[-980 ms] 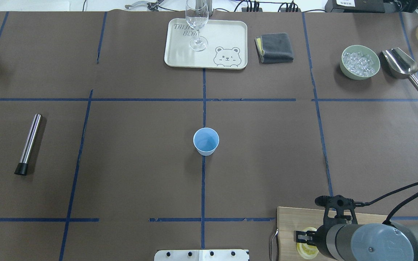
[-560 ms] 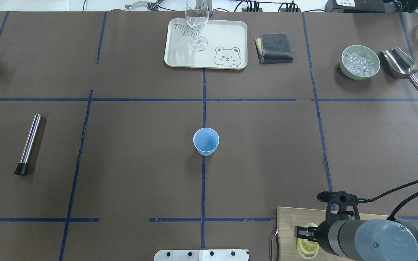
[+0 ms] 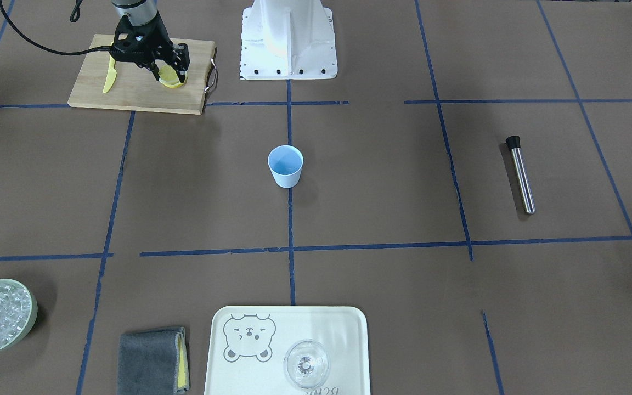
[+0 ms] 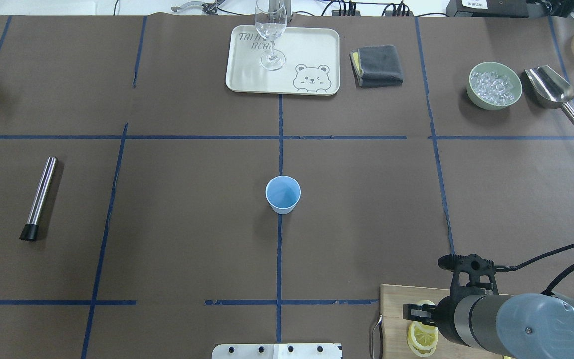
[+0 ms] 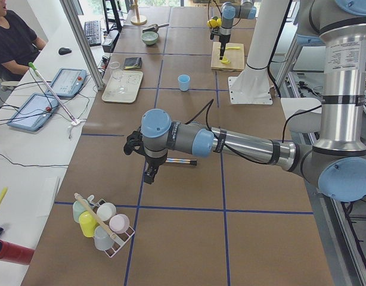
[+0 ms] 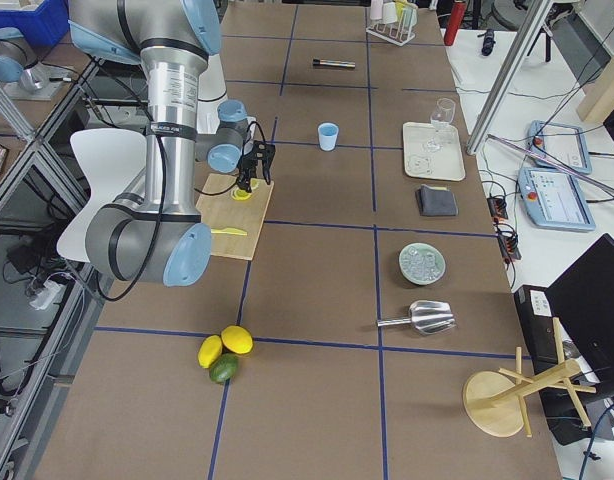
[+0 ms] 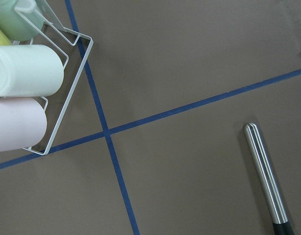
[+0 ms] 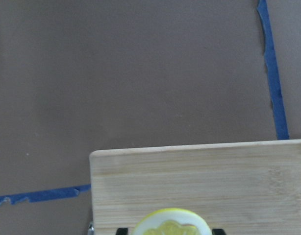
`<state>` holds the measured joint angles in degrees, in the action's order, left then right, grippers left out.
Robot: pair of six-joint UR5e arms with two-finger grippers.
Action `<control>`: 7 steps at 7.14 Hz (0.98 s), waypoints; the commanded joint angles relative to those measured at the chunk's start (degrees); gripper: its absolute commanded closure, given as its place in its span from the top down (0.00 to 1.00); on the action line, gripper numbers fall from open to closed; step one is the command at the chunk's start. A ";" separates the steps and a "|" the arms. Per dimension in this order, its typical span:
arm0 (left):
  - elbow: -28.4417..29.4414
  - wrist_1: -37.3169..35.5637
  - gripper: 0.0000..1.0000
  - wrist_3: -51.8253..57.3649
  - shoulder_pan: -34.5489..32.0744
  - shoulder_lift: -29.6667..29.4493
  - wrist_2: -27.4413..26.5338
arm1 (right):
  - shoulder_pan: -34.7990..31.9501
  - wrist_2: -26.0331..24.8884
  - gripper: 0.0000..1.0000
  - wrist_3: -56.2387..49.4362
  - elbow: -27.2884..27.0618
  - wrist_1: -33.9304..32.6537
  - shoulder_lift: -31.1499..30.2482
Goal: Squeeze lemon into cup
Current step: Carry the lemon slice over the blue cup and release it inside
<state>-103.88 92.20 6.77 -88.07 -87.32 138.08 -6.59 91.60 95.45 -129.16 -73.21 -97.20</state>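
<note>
The light-blue cup (image 4: 282, 193) stands upright and empty at the table's middle; it also shows in the front-facing view (image 3: 285, 164). My right gripper (image 3: 173, 70) is over the wooden cutting board (image 4: 394, 310) at the near right. It is part open around a lemon slice (image 8: 170, 224), held just above the board. More lemon slices (image 4: 422, 336) lie on the board below it. A yellow plastic knife (image 3: 109, 74) lies on the board too. My left gripper (image 5: 148, 174) hangs over the table's left end near the steel rod; I cannot tell whether it is open or shut.
A steel rod (image 4: 42, 197) lies at the left. A wire rack of cups (image 7: 23, 78) is beside the left arm. At the far edge are a tray (image 4: 317, 45) with a wine glass (image 4: 270, 30), a grey cloth (image 4: 377, 65), a green bowl of ice (image 4: 495, 85) and a metal scoop (image 4: 551, 89).
My right gripper has risen from the board with a lemon slice, uncovering the slices that stay on the board. The cup has not moved.
</note>
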 commanded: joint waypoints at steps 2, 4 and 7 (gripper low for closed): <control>-0.01 0.00 1.00 0.00 0.00 0.13 0.00 | -9.98 6.72 0.63 -0.17 0.31 -7.15 10.48; 0.16 0.00 1.00 0.09 0.00 0.13 0.00 | -15.01 7.36 0.63 -0.44 8.70 -15.96 28.11; 0.17 0.09 1.00 0.09 0.00 0.22 0.00 | -20.39 8.85 0.64 0.00 22.93 -17.14 43.27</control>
<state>-103.66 92.27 6.85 -88.07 -87.17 138.04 -25.30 100.09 95.14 -112.97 -90.09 -60.95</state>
